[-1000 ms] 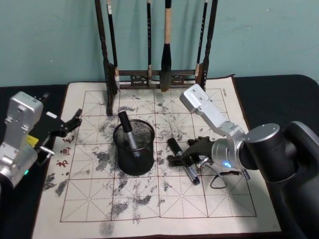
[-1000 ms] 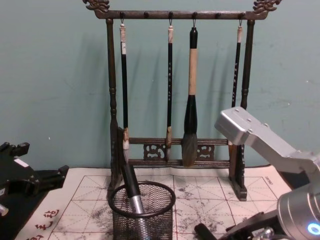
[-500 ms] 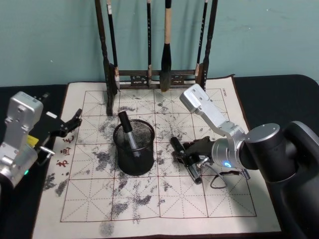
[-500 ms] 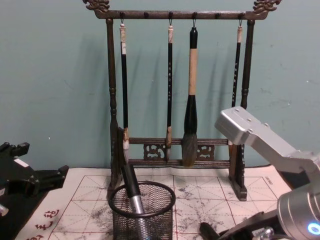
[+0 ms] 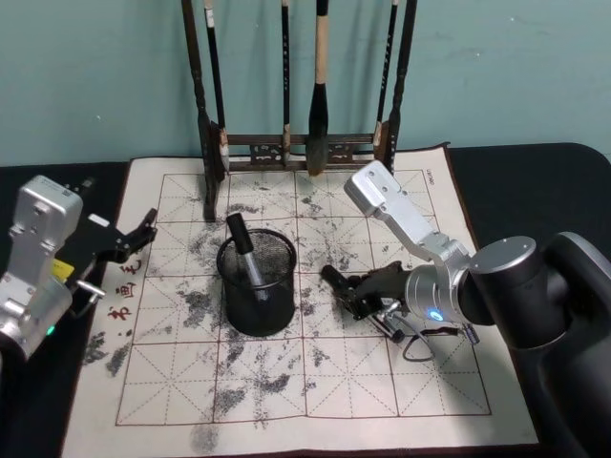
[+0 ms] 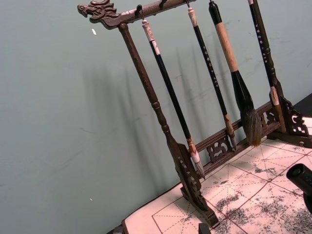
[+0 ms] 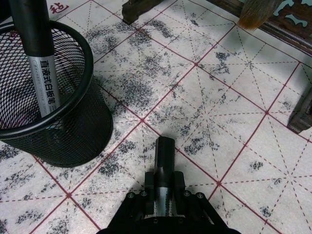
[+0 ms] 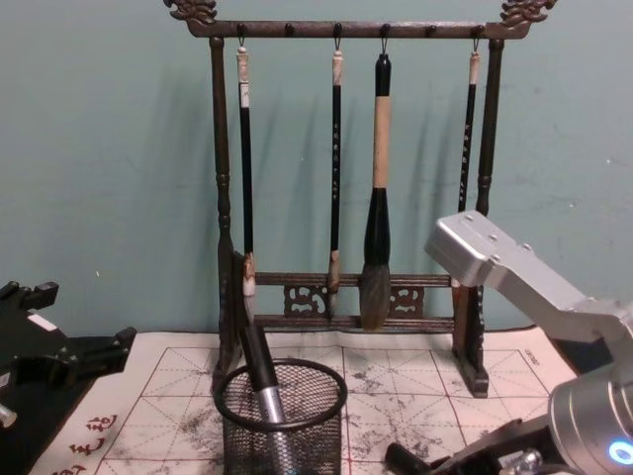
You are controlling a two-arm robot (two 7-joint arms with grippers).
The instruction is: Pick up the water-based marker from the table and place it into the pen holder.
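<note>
The right claw (image 5: pixel 368 303) is pinched shut on the water-based marker (image 5: pixel 336 282). Its fingers (image 7: pixel 147 183) press the grey barrel from both sides, just behind the black cap (image 7: pixel 165 155). Gripping there leaves the cap end sticking out free ahead of the fingertips, which I judge suits feeding that end into a cup.

The marker's long axis runs straight out along the claw's reach. The tail is tucked back between the fingers, and the cap points forward toward the stretch of felt mat (image 5: pixel 286 401) between the pen holder (image 5: pixel 256 307) and the brush rack (image 5: pixel 301 148). It lies close to level. The cap looks slightly raised off the mat, though whether the tail is clear cannot be told.

The pen holder, a black wire-mesh cup, stands near the claw, ahead of its tip and off toward the robot's left, apart from the cap. A second marker (image 5: pixel 242 250) leans inside it, cap up against the rim farthest from the claw. That leaves the nearer side of the mouth open, probably the easier way in.

The left claw (image 5: pixel 134 239) hangs with fingers spread beyond the holder from the right claw, over the mat's edge, out of the way.
</note>
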